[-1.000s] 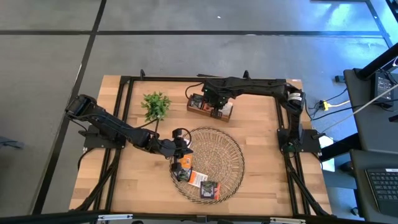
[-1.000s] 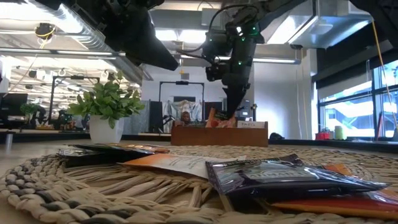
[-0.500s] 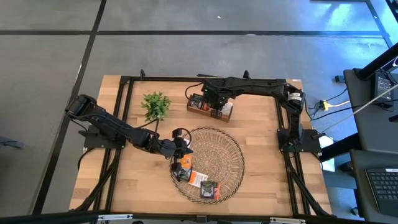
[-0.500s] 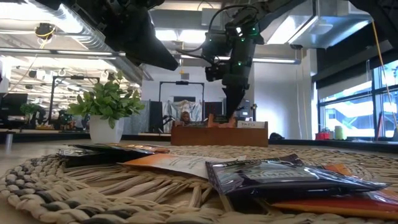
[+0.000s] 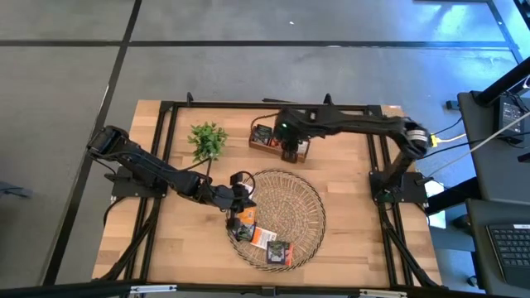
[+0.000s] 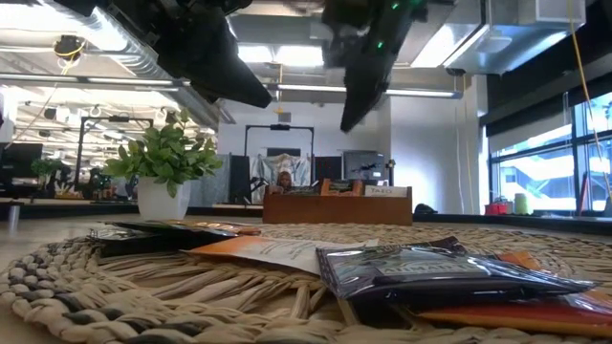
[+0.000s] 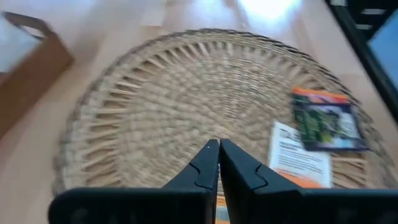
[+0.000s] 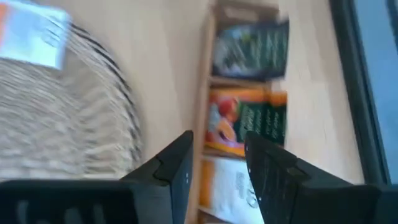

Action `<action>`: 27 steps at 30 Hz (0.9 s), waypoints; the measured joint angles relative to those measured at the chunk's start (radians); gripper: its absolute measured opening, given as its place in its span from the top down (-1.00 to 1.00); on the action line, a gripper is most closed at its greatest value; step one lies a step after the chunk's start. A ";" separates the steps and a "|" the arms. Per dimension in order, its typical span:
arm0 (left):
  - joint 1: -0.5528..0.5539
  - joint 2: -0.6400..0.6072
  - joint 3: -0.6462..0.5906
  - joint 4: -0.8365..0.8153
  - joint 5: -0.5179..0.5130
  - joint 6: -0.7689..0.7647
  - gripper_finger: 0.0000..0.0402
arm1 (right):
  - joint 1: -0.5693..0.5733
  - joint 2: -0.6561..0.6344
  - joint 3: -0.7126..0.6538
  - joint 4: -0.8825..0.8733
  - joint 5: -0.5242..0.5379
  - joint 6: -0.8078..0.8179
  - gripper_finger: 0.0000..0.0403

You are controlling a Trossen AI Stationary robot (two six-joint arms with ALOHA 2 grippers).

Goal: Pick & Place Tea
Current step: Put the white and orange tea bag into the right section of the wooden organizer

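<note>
Several tea sachets [image 5: 263,238] lie flat on the near left part of the round woven tray [image 5: 298,199]; a dark one [image 7: 323,121] and a white one [image 7: 298,158] show in the left wrist view. My left gripper [image 5: 245,207] hovers shut over the tray's left rim, with nothing between its tips [image 7: 217,149]. My right gripper [image 8: 217,162] stands open above the brown wooden box [image 5: 280,142] at the far middle. The box's compartments hold a dark sachet [image 8: 252,50], an orange and dark one [image 8: 242,121] and a white one [image 8: 230,186].
A small green plant [image 5: 207,139] in a white pot stands far left of the tray. Black frame rails [image 5: 166,165] run along the table's left, far and right sides. Bare wood lies right of the tray [image 5: 348,207].
My right gripper has opened over the box, leaving an orange sachet standing in it. It then rose well clear of the box, tipping a little. My left gripper has kept still.
</note>
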 joint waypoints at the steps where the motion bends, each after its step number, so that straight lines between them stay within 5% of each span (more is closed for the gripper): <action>1: 0.000 0.000 0.000 0.000 0.020 0.000 0.95 | 0.015 -0.031 -0.034 0.028 -0.006 0.005 0.27; 9: 0.000 0.000 0.000 -0.034 0.193 -0.153 0.95 | 0.128 -0.205 -0.417 0.516 -0.284 0.124 0.27; 13: 0.000 -0.001 0.000 -0.146 0.194 -0.260 0.96 | 0.160 -0.201 -0.545 0.779 -0.360 0.164 0.27; 18: -0.002 0.004 0.000 -0.281 0.100 -0.373 0.94 | 0.169 -0.159 -0.595 0.978 -0.365 0.210 0.27; 27: -0.015 0.047 0.000 -0.342 0.002 -0.470 0.96 | 0.169 -0.058 -0.546 1.015 -0.364 0.206 0.27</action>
